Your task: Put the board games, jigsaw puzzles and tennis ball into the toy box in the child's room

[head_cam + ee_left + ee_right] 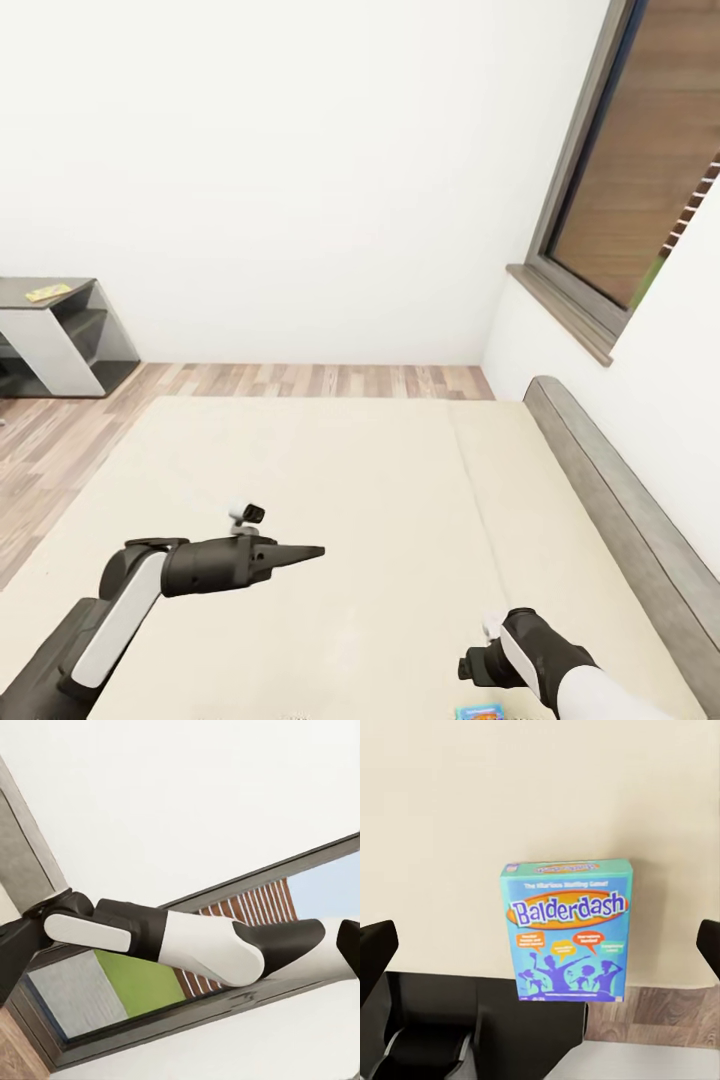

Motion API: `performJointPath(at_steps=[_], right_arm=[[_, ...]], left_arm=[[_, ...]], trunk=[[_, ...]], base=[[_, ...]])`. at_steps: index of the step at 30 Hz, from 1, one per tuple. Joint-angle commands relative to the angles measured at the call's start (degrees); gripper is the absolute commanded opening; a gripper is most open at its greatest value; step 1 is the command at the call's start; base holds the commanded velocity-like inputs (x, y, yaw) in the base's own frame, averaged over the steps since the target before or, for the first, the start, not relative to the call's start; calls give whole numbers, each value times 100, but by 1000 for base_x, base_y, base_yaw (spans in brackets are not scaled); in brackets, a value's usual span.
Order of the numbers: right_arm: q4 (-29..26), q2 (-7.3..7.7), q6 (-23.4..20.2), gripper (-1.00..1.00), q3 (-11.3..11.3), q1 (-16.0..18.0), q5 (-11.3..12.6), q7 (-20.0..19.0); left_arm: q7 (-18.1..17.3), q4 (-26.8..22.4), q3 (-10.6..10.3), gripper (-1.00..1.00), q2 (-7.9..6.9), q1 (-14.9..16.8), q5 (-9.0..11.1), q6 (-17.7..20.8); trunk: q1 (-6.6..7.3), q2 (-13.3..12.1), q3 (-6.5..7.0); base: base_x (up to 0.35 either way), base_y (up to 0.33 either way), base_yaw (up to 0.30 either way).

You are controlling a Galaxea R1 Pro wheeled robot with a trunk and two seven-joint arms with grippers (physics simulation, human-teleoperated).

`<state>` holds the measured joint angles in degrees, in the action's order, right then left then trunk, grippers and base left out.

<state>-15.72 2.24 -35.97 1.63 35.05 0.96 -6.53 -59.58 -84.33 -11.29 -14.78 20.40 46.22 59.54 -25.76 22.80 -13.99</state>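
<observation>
A blue Balderdash board game (566,930) lies flat on the beige bed (350,480), close to the mattress's near edge, and peeks in at the head view's lower edge (480,712). My right gripper (540,945) hangs above it, open, with a fingertip on either side and well apart from the box; the same gripper (476,672) points down at the lower right. My left gripper (315,550) hovers over the mattress, pointing right, open and empty. One end of the table (55,330) stands far left with a small flat yellow thing (47,292) on it. The toy box and tennis ball are out of view.
The grey headboard (620,500) runs along the bed's right side, under a window (640,170) in the white wall. Wooden floor (300,380) lies beyond the bed and to its left. In the left wrist view my right arm (172,937) crosses in front of that window.
</observation>
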Motion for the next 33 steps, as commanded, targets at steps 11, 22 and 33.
performJointPath(at_steps=[11, 22, 33], right_arm=[[-10, 30, 43, 100, 15, -4, 12, 0], [-10, 30, 425, 100, 29, -6, 9, 3], [-2, 9, 554, 100, 38, -11, -9, 3]], left_arm=[[57, 5, 26, 100, -13, 8, 10, 39], [60, 18, 22, 100, -6, 8, 5, 34], [64, 29, 17, 100, 3, 8, 2, 31]], trunk=[[-3, 12, -114], [-3, 12, -217], [-3, 12, -320]], base=[[0, 0, 0], [0, 0, 0], [0, 0, 0]])
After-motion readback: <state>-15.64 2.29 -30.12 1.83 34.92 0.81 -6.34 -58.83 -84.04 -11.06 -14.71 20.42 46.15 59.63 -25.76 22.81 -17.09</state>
